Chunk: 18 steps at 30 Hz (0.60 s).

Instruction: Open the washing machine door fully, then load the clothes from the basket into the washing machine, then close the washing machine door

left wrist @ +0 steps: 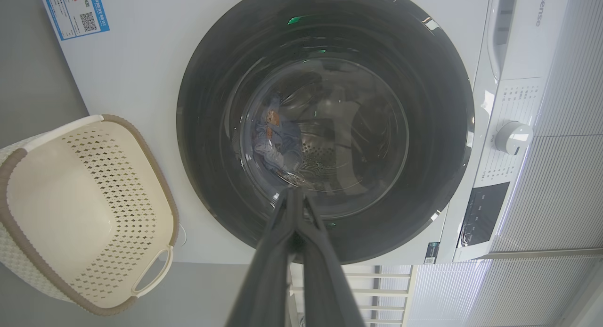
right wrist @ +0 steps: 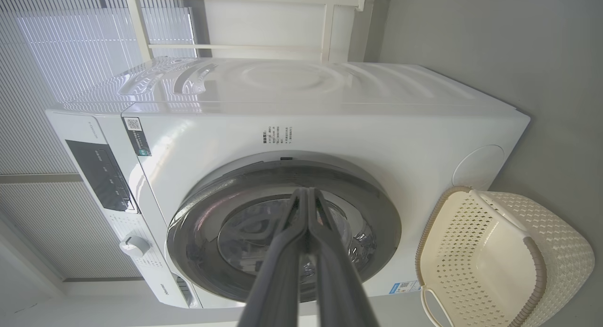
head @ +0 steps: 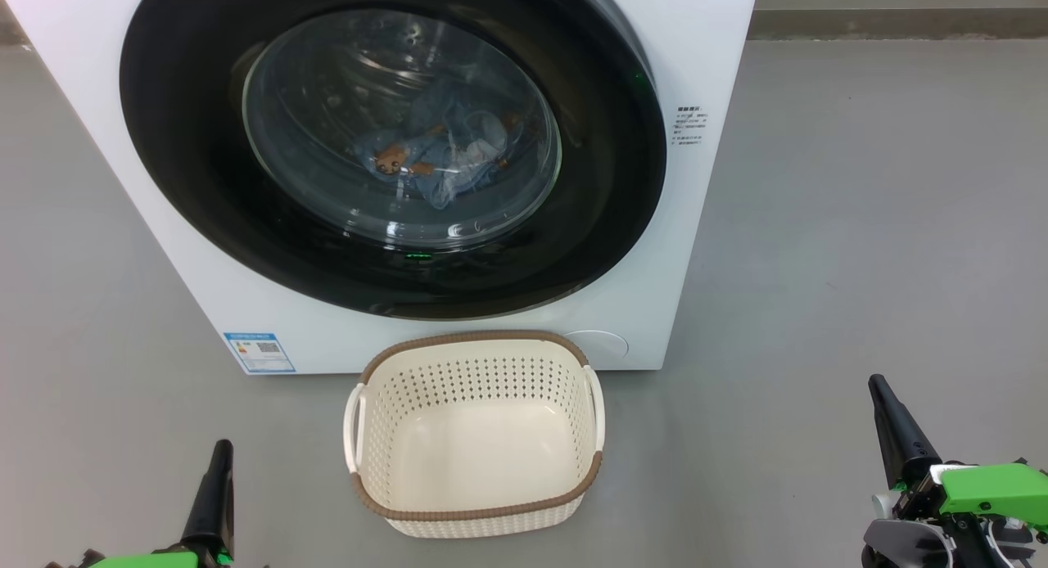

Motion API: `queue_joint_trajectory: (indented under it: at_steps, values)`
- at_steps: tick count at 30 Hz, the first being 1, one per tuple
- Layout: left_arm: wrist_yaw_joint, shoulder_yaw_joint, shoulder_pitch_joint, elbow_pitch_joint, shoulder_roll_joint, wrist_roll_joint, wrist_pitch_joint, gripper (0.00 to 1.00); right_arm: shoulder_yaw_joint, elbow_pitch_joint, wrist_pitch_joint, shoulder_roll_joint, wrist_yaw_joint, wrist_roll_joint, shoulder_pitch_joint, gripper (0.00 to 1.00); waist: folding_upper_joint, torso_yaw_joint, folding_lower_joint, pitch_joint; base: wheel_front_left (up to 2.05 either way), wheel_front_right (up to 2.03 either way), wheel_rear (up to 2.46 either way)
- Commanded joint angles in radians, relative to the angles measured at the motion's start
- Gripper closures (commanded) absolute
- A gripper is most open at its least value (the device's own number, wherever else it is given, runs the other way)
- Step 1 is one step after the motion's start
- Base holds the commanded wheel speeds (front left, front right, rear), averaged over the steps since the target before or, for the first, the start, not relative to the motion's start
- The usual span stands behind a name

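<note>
We find the left gripper (head: 221,457) and right gripper (head: 880,392) both pinched shut, holding nothing, flanking one cream perforated plastic basket (head: 483,380) with brown woven-look rim. Behind it stands one white Hisense washing machine (head: 106,126), blue label (head: 259,352) at its corner; its glossy black round door (head: 606,183) is closed, blue bear-print clothes (head: 442,155) behind the glass.

Far: the washing machine (head: 86,77) is showing a plain white body, with a small blue label (head: 259,352) at its left corner. The washing machine door (head: 213,208) is gleaming glossy black around clear glass. The clothes (head: 434,155) are displaying light blue fabric printed with orange-brown bears. Near: the basket (head: 483,384) is showing cream-white walls patterned with rows of small perforations, under a brown woven-look rim. The floor (head: 860,265) is appearing uniform grey.
</note>
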State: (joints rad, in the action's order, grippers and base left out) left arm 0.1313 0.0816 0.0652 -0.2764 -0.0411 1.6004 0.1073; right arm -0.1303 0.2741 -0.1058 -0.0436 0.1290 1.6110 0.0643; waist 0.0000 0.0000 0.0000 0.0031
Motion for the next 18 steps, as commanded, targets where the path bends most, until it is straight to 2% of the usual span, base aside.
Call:
queue_joint_trajectory:
  at_steps: [1,18]
  values:
    - [-0.001,0.032,0.043,0.032,-0.009,0.008,0.006,1.00,0.018,-0.029,-0.006,-0.009,0.002,-0.001,0.043,1.00,0.0000,0.000,0.0000,0.000,0.00,0.00,0.00]
    - [-0.001,0.032,0.043,0.032,-0.009,0.008,0.006,1.00,0.017,-0.029,-0.007,-0.008,0.002,-0.002,0.044,1.00,0.0000,0.000,0.0000,0.000,0.00,0.00,0.00]
